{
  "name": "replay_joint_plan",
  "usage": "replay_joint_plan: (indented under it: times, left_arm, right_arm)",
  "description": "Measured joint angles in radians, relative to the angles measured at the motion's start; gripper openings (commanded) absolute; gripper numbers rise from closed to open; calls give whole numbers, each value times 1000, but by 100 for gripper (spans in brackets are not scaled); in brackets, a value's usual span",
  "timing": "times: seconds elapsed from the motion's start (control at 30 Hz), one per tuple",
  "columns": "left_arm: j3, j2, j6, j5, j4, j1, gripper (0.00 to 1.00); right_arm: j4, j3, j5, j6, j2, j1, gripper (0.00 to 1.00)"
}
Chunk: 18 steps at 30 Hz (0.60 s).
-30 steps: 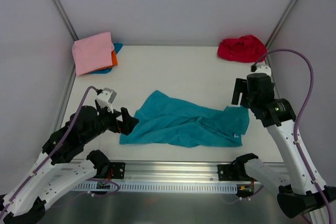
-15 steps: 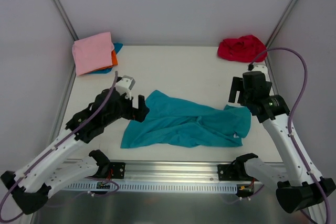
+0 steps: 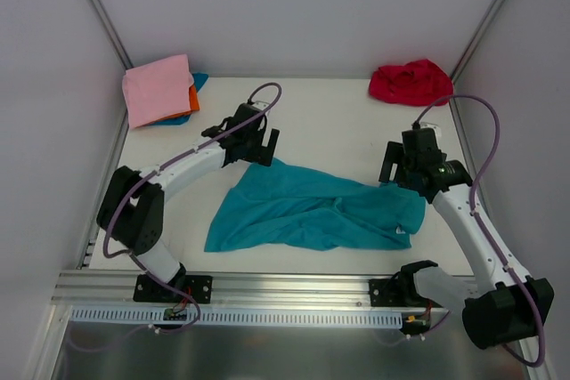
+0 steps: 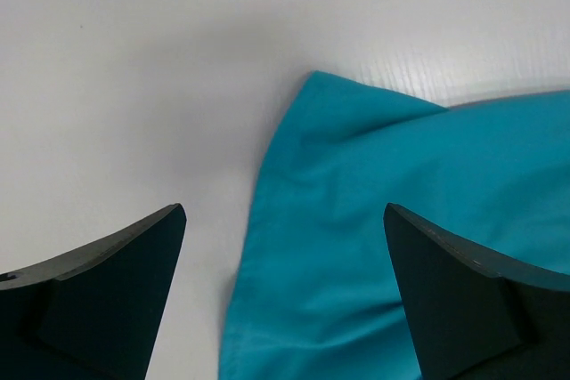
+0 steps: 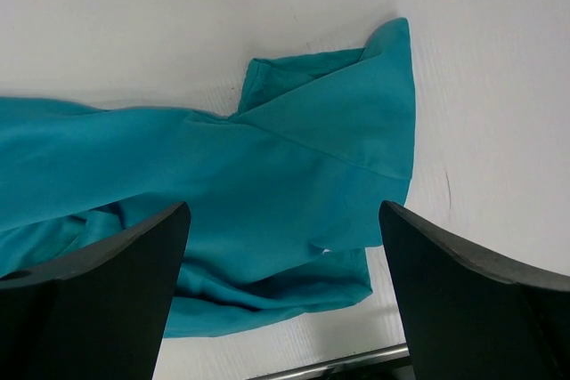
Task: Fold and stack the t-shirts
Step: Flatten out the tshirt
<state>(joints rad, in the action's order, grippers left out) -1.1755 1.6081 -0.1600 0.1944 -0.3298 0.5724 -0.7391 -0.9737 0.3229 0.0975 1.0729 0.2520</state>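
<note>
A teal t-shirt [image 3: 312,211] lies crumpled and stretched across the middle of the table, with a small white label [image 3: 403,230] near its right end. My left gripper [image 3: 258,150] hovers open over the shirt's far left corner; in the left wrist view that corner of the teal t-shirt [image 4: 383,220] sits between the spread fingers of the left gripper [image 4: 283,209], and nothing is gripped. My right gripper [image 3: 396,171] hangs open above the shirt's right end. In the right wrist view the teal cloth [image 5: 294,157] lies below the empty right gripper [image 5: 285,206].
A folded pink shirt [image 3: 158,88] tops a stack at the far left corner, with orange [image 3: 192,98] and blue [image 3: 174,119] cloth showing under it. A crumpled red shirt [image 3: 410,82] lies at the far right corner. Grey walls enclose the table.
My left arm has stretched forward, from beside the shirt's near left edge to its far left corner. The right gripper has shifted slightly down and left over the right end.
</note>
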Motion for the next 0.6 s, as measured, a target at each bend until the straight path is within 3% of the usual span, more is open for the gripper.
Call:
replay_joint_plan:
  times: [0.37, 0.6]
  left_arm:
    - [-69, 260, 38, -44, 67, -18, 95]
    - [-82, 327, 48, -95, 106, -18, 94]
  right_arm:
    - [0, 77, -49, 22, -113, -2, 92]
    - [-10, 77, -49, 21, -140, -3, 93]
